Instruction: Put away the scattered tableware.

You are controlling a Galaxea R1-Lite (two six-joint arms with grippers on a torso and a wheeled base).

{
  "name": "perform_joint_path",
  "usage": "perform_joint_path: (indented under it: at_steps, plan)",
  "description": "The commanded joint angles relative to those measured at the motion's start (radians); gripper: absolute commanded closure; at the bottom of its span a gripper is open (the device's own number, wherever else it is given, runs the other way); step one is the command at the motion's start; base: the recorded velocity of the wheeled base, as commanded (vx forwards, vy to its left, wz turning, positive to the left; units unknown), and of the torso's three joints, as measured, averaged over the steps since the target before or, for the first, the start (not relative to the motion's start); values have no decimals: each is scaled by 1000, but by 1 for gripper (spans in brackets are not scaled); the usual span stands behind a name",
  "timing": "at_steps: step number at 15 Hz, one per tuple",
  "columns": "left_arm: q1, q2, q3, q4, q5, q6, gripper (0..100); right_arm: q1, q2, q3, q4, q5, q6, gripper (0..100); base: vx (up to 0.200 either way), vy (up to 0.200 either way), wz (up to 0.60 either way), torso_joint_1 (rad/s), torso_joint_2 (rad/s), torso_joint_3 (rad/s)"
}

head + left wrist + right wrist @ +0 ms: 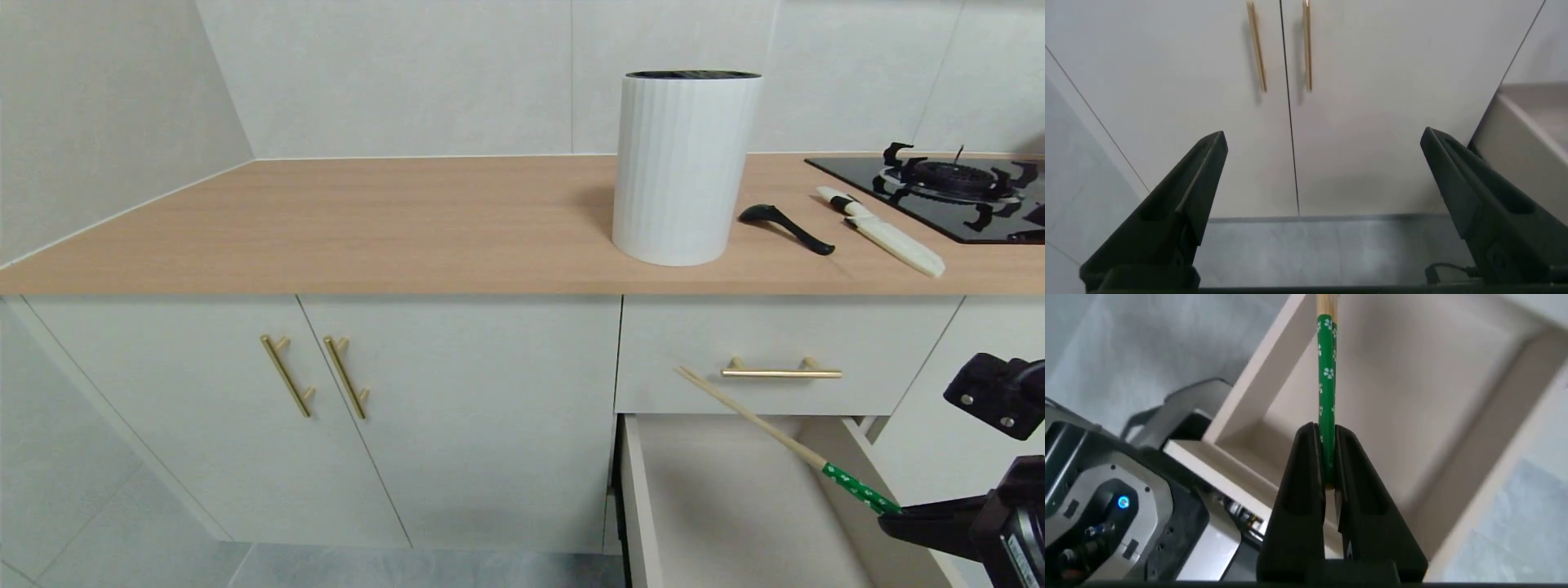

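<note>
My right gripper is shut on the green-patterned end of a pair of wooden chopsticks, held slanting above the open lower drawer. In the right wrist view the chopsticks rise from between the shut fingers over the drawer's pale inside. On the wooden counter lie a black spoon and a white knife, right of a white ribbed holder. My left gripper stands open low in front of the cabinet doors, with nothing between its fingers.
A black gas hob sits at the counter's far right. A shut drawer with a gold handle is above the open one. Two cabinet doors with gold handles are to the left. Grey floor tiles lie below.
</note>
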Motion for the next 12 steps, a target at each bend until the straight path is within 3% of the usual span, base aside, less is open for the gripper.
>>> perform_joint_path:
  at_steps: [1, 6, 12]
  plan:
    - [1, 0, 0, 0, 0, 0, 0, 11, 38, 11, -1, 0, 0, 100, 0, 0, 0, -173, 476, 295]
    - [1, 0, 0, 0, 0, 0, 0, 11, 108, 28, -21, 0, -13, 100, 0, 0, 0, -144, 424, 267]
    - [1, 0, 0, 0, 0, 0, 0, -9, 228, 51, -102, -8, -11, 100, 0, 0, 0, -16, 48, 33]
